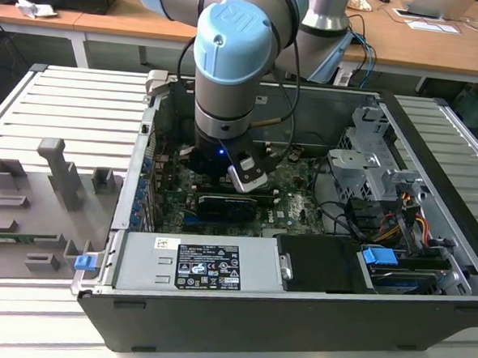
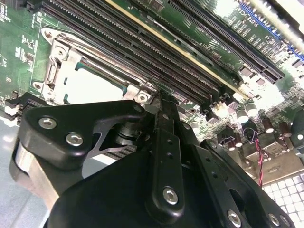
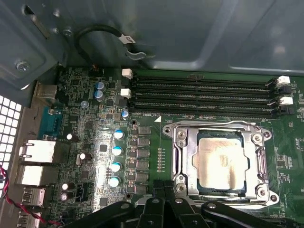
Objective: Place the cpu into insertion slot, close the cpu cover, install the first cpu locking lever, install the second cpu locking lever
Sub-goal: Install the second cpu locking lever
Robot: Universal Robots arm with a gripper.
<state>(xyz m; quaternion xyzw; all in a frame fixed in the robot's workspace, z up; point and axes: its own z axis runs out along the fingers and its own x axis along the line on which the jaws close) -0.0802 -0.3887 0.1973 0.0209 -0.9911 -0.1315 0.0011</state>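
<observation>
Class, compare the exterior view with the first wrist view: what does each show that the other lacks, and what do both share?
Exterior view alone: the whole open computer case, the grey power supply, the arm's blue-capped joint and the grey fixture plate beside the case.

First wrist view alone: the cpu seated in the insertion slot, with the cpu cover framing it, plus the black memory slots.

Shared: the green motherboard.
</observation>
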